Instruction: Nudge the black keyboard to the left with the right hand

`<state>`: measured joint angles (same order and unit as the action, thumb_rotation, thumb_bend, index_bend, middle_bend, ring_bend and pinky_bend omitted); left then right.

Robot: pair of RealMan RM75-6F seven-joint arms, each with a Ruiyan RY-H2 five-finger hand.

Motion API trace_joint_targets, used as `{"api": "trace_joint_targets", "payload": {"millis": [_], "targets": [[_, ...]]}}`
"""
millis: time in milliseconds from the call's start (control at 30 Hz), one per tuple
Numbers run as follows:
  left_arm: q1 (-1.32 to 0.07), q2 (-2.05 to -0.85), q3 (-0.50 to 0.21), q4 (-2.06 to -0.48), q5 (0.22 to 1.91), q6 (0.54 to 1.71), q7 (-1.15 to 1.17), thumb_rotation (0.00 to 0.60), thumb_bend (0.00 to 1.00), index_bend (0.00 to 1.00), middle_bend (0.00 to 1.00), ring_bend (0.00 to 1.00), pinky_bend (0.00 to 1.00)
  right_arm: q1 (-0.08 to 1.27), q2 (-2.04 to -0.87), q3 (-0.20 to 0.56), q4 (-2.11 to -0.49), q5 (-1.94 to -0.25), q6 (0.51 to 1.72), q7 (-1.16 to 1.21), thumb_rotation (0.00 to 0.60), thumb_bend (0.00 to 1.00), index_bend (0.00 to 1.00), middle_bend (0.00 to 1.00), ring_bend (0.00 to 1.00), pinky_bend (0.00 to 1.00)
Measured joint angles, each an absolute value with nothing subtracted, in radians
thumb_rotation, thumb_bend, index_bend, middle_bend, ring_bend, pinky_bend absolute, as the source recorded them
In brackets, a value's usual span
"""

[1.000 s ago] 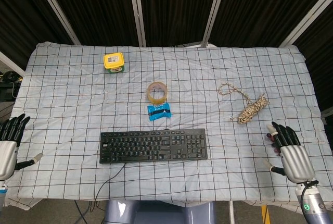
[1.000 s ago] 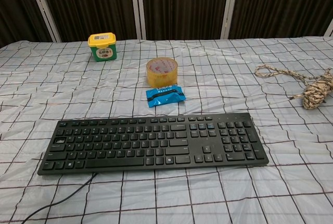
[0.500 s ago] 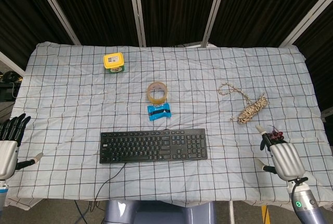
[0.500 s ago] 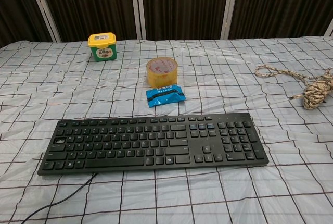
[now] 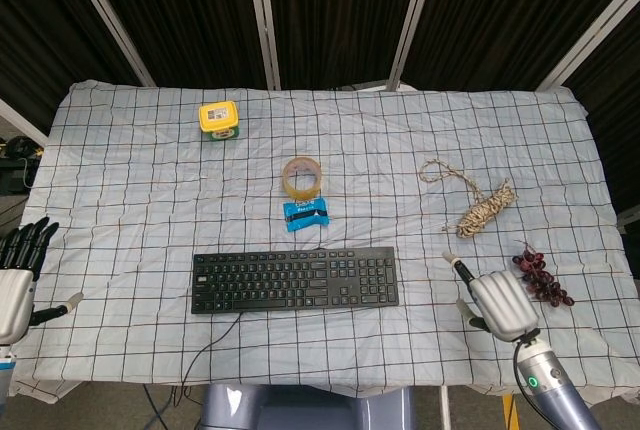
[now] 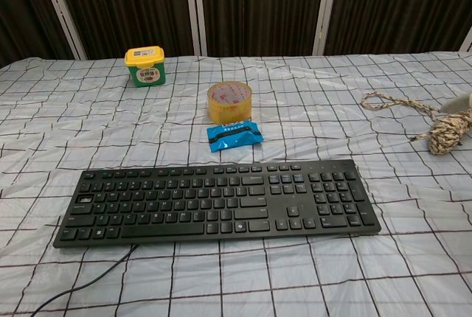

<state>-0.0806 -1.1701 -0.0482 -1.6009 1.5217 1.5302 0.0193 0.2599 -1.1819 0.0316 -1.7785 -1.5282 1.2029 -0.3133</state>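
While the right hand (image 5: 496, 302) hovers right of the black keyboard (image 5: 295, 279), clear of its right end, nothing is held.
Its fingers look curled inward, only the index finger and thumb stretched out. The keyboard lies near the table's (image 5: 130, 165) front edge, below a blue packet (image 5: 305, 214) and tape roll (image 5: 302, 177). At the far left edge, the left hand (image 5: 18, 278) rests with fingers extended, empty.
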Motion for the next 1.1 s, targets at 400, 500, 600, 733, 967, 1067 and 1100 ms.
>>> {"api": "trace_joint_targets", "payload": {"millis": [400, 500, 600, 733, 967, 1067, 1100], "targets": [[-0.082, -1.167, -0.048, -1.600, 1.522, 1.527, 0.013, 0.600, 0.00, 0.00, 0.00, 0.00, 0.00, 0.317, -1.253, 0.049, -1.833, -1.371, 1.110, -0.497, 0.600, 0.43, 0.11, 0.88, 0.87, 0.76], [-0.082, -1.168, -0.047, -1.600, 1.522, 1.527, 0.015, 0.600, 0.00, 0.00, 0.00, 0.00, 0.00, 0.328, -1.265, 0.054, -1.848, -1.312, 1.098, -0.556, 0.600, 0.45, 0.11, 0.89, 0.89, 0.76], [-0.082, -1.168, -0.047, -1.601, 1.523, 1.526, 0.014, 0.600, 0.00, 0.00, 0.00, 0.00, 0.00, 0.342, -1.279, 0.058, -1.869, -1.238, 1.087, -0.625, 0.600, 0.50, 0.11, 0.90, 0.90, 0.77], [-0.082, -1.167, -0.046, -1.602, 1.522, 1.524, 0.011, 0.600, 0.00, 0.00, 0.00, 0.00, 0.00, 0.366, -1.295, 0.059, -1.895, -1.145, 1.069, -0.692, 0.600, 0.53, 0.06, 0.91, 0.90, 0.77], [-0.083, -1.166, -0.048, -1.604, 1.519, 1.523, 0.010, 0.600, 0.00, 0.00, 0.00, 0.00, 0.00, 0.416, -1.339, 0.056, -1.910, -1.006, 1.056, -0.774, 0.600, 0.55, 0.01, 0.91, 0.91, 0.77], [-0.083, -1.166, -0.048, -1.604, 1.519, 1.523, 0.007, 0.600, 0.00, 0.00, 0.00, 0.00, 0.00, 0.435, -1.356, 0.055, -1.911, -0.965, 1.060, -0.789, 0.600, 0.55, 0.00, 0.91, 0.91, 0.77], [-0.083, -1.166, -0.048, -1.604, 1.520, 1.523, 0.006, 0.600, 0.00, 0.00, 0.00, 0.00, 0.00, 0.441, -1.362, 0.055, -1.911, -0.954, 1.062, -0.792, 0.600, 0.55, 0.00, 0.91, 0.91, 0.77]]}}
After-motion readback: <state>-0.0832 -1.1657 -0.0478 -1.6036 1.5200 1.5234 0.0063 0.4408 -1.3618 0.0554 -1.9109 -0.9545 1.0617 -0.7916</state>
